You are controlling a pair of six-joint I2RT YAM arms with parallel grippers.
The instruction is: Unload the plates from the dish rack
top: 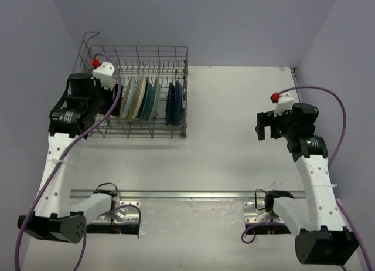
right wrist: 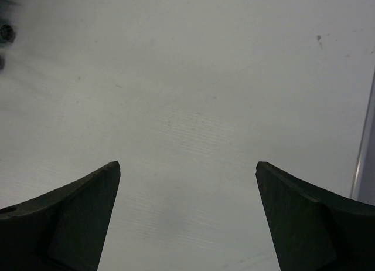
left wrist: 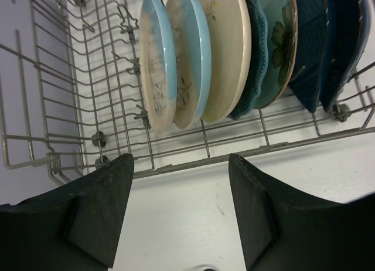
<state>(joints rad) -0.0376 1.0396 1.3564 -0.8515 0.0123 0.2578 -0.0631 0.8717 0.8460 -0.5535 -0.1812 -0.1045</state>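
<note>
- My left wrist view cuts off the tops of the plates [left wrist: 225, 54]. The two dark blue plates [left wrist: 328, 42] at the right end overlap so closely that I can barely separate them.
- From the top camera, the left arm covers the left end of the dish rack [top: 153, 129], and I can't make out its grasping end there.
- The wrist view shows the left fingers [left wrist: 180, 180] apart just in front of the rack's near rail, with only the white tabletop [left wrist: 176, 224] between them.
- The right fingers [right wrist: 187, 171] are spread wide over the tabletop, well to the right of the rack. Some blurred dark spots at the upper left of that view are unreadable.
- The rack sits at the far left of the tabletop, close to the left wall. The plates stand on edge in a row across its middle and right part.
- From left to right I see a cream-and-blue twig plate [left wrist: 155, 71], a pale blue-backed plate [left wrist: 188, 60], a plain cream plate, a scalloped teal plate [left wrist: 253, 65], a teal flower plate [left wrist: 280, 42], then the dark blue pair.
- The plates look like glossy glazed ceramic, and the rack is thin grey wire with upright tines and tall sides.
</note>
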